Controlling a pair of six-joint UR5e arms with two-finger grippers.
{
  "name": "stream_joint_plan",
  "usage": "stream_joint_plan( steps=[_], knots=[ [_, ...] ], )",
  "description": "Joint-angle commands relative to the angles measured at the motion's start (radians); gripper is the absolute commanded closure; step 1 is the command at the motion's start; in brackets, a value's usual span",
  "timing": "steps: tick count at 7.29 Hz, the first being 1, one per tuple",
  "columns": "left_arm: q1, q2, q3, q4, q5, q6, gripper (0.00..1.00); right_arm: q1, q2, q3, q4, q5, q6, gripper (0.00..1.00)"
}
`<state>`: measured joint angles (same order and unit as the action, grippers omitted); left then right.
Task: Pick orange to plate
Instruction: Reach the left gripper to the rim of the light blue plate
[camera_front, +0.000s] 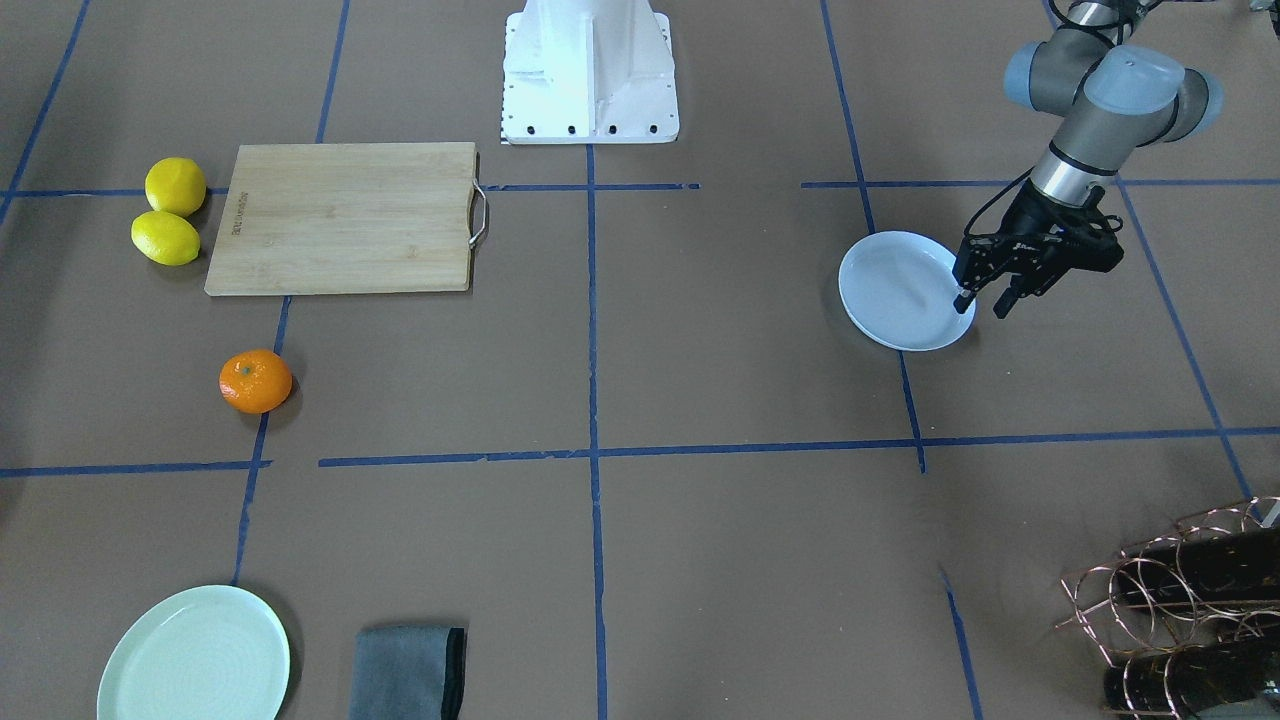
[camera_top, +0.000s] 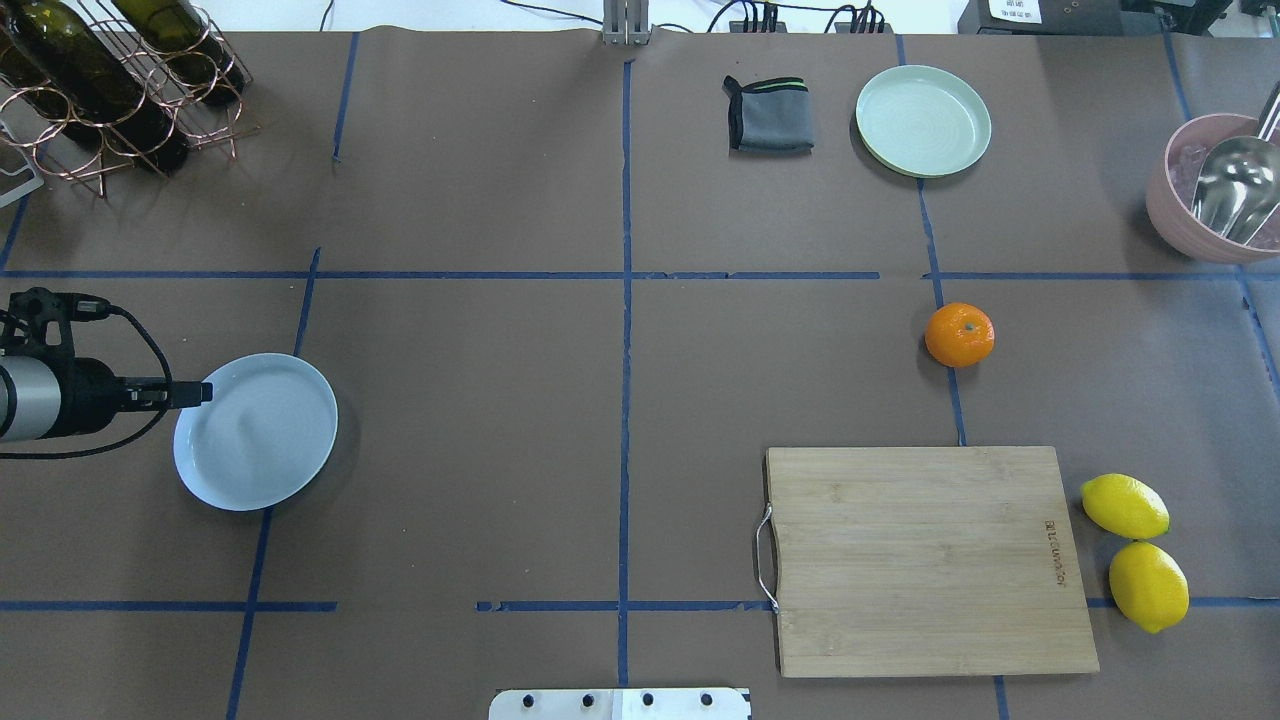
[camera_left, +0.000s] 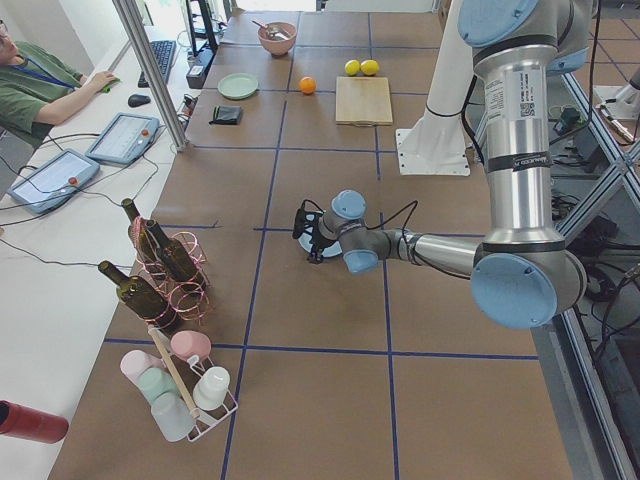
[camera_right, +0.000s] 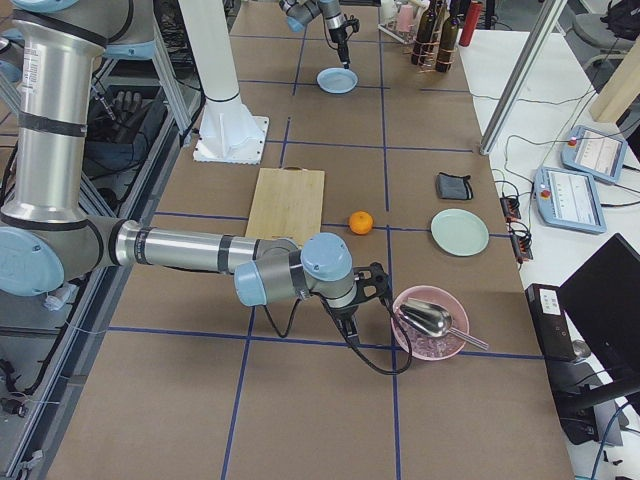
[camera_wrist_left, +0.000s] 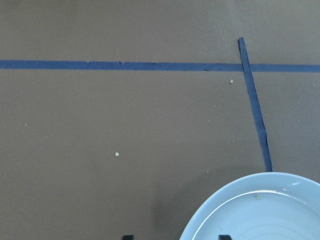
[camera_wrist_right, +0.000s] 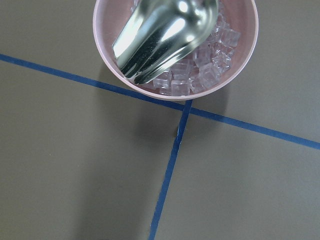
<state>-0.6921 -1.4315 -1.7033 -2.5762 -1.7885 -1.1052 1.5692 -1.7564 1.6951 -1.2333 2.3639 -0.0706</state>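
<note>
exterior front-facing: left pincer (camera_front: 983, 303) spread over plate (camera_front: 890, 290) rim, orange (camera_front: 256, 381) well apart; right pincer (camera_right: 349, 322) unclear, board (camera_front: 340, 215) stamp illegible.

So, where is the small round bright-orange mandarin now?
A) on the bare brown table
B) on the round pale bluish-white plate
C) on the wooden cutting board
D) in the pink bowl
A: the bright-orange mandarin rests on the brown table, apart from the wooden cutting board and the bluish-white plate.
</note>
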Motion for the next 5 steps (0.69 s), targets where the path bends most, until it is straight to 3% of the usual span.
stream_joint_plan(
  steps=[1,3,5],
  knots=[
    [0.019,-0.001,0.004,0.001,0.008,-0.002,0.42,0.0,0.0,0.0,0.0,0.0,0.0,0.0],
    [0.025,-0.004,0.005,0.001,0.008,-0.002,0.63,0.0,0.0,-0.002,0.0,0.0,0.0,0.0],
    [0.037,-0.006,0.005,0.002,0.008,-0.001,0.68,-0.001,0.0,-0.002,-0.002,0.002,0.0,0.0]
  ],
)
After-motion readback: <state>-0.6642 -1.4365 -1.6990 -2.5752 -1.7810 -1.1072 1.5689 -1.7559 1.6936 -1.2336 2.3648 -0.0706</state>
